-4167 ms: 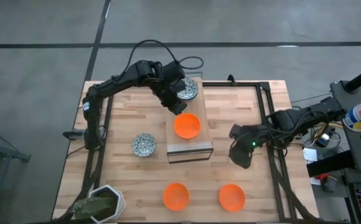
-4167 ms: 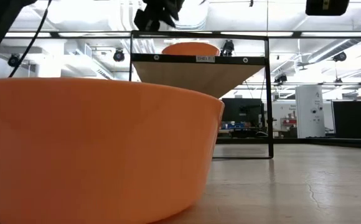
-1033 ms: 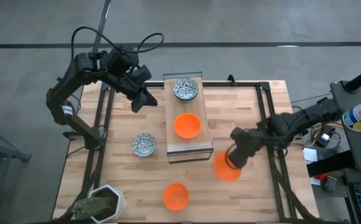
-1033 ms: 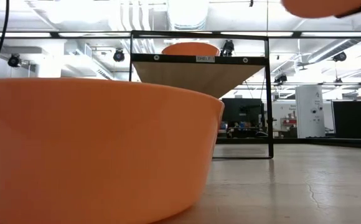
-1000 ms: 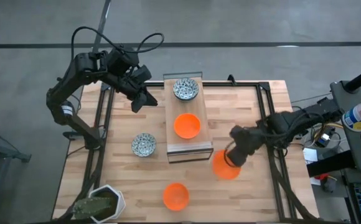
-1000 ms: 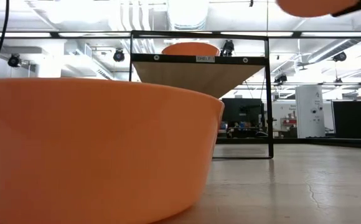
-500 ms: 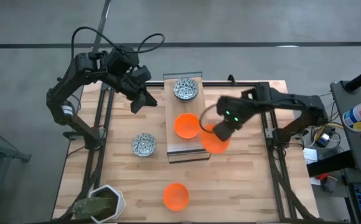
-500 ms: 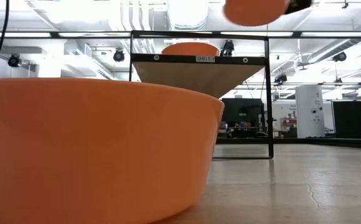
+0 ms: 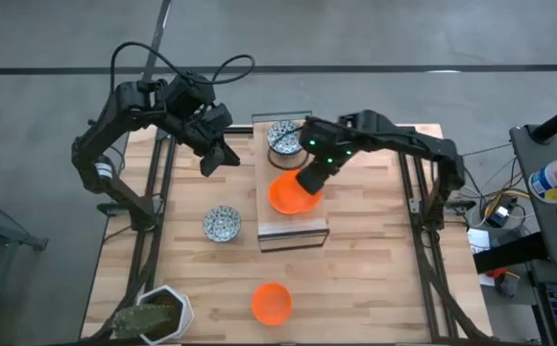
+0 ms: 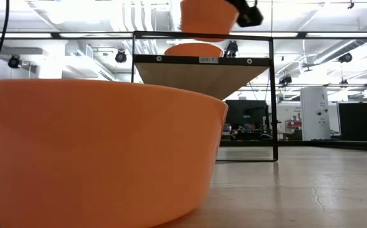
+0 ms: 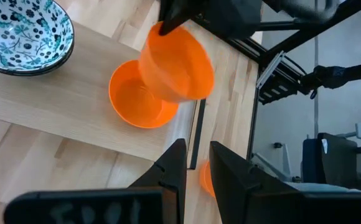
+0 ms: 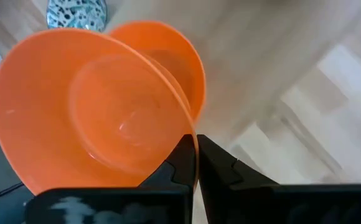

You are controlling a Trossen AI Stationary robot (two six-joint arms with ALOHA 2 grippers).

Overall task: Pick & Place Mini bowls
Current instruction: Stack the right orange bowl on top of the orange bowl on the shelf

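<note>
High view: right tool (image 9: 309,182) pinches orange bowl (image 9: 300,196) above wooden shelf (image 9: 293,225); left tool (image 9: 213,160) nearly closed, empty

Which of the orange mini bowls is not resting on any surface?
The orange bowl gripped by the right gripper, tilted in the air above the shelf's orange bowl.

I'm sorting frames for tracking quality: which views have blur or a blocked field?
Right wrist view: shelf behind the held orange bowl is smeared. Low view: a near orange bowl fills the lower left. High view: sharp, evenly lit.
</note>
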